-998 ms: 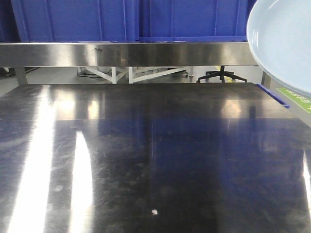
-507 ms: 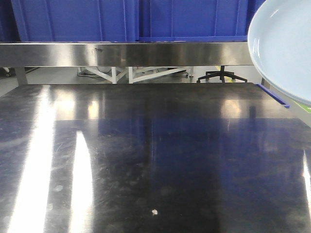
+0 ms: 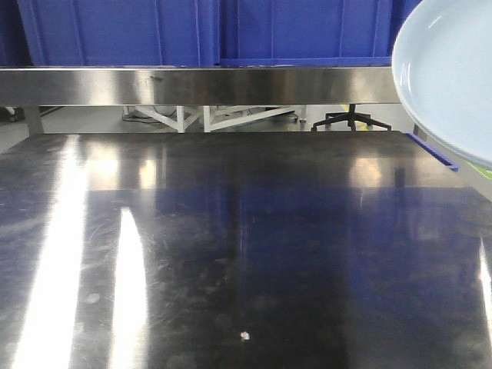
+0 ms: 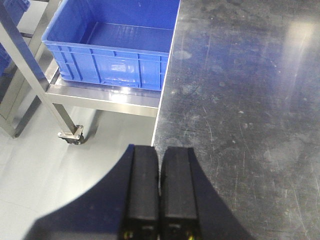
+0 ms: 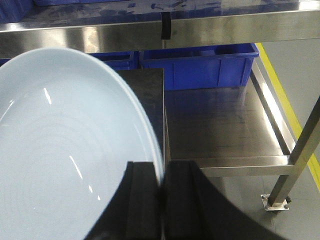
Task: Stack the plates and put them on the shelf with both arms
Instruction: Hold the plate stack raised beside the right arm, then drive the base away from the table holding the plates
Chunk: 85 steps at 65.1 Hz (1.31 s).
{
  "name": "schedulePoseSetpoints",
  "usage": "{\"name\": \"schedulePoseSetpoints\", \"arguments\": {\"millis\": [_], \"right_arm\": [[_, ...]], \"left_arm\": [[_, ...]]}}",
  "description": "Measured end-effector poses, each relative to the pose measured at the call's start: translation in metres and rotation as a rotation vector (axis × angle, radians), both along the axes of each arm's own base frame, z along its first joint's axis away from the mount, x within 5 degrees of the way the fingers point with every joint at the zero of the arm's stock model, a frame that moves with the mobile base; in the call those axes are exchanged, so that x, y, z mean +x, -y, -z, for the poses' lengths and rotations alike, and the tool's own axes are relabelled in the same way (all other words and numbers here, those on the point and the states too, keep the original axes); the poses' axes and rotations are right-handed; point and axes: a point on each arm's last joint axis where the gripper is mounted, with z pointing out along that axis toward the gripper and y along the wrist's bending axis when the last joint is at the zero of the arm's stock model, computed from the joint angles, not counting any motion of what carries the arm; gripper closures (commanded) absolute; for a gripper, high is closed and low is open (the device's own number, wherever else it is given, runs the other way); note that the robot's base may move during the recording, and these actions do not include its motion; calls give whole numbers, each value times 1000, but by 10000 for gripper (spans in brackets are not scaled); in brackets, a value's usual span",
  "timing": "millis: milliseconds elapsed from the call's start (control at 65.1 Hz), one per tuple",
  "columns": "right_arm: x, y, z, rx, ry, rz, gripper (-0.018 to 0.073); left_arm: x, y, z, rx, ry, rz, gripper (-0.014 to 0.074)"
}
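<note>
A pale bluish-white plate [image 3: 453,77] hangs tilted in the air at the upper right of the front view, cut off by the frame edge. In the right wrist view the same plate [image 5: 60,150] fills the left side, and my right gripper [image 5: 163,167] is shut on its rim. The steel shelf [image 3: 192,84] runs across behind the dark table [image 3: 231,231], and its rail [image 5: 225,27] lies behind the plate. My left gripper [image 4: 159,150] is shut with nothing in it, above the table's left edge [image 4: 167,100].
Big blue crates [image 3: 154,31] stand on the shelf. Another blue crate [image 4: 115,50] rests on a low steel cart left of the table. Further blue crates [image 5: 200,62] sit on a lower steel deck [image 5: 220,125] to the right. A small white speck [image 3: 244,335] lies on the table.
The plate has sunk slightly at the right edge of the front view, covering a green label seen a second ago. It has held still for the last half second.
</note>
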Motion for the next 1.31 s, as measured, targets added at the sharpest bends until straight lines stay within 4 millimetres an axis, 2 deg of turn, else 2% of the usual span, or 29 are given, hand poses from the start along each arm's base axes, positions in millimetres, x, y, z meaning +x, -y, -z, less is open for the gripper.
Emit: {"name": "schedulePoseSetpoints", "arguments": {"millis": [1306], "right_arm": [[0, 0, 0, 0, 0, 0, 503]], "left_arm": [[0, 0, 0, 0, 0, 0, 514]]}}
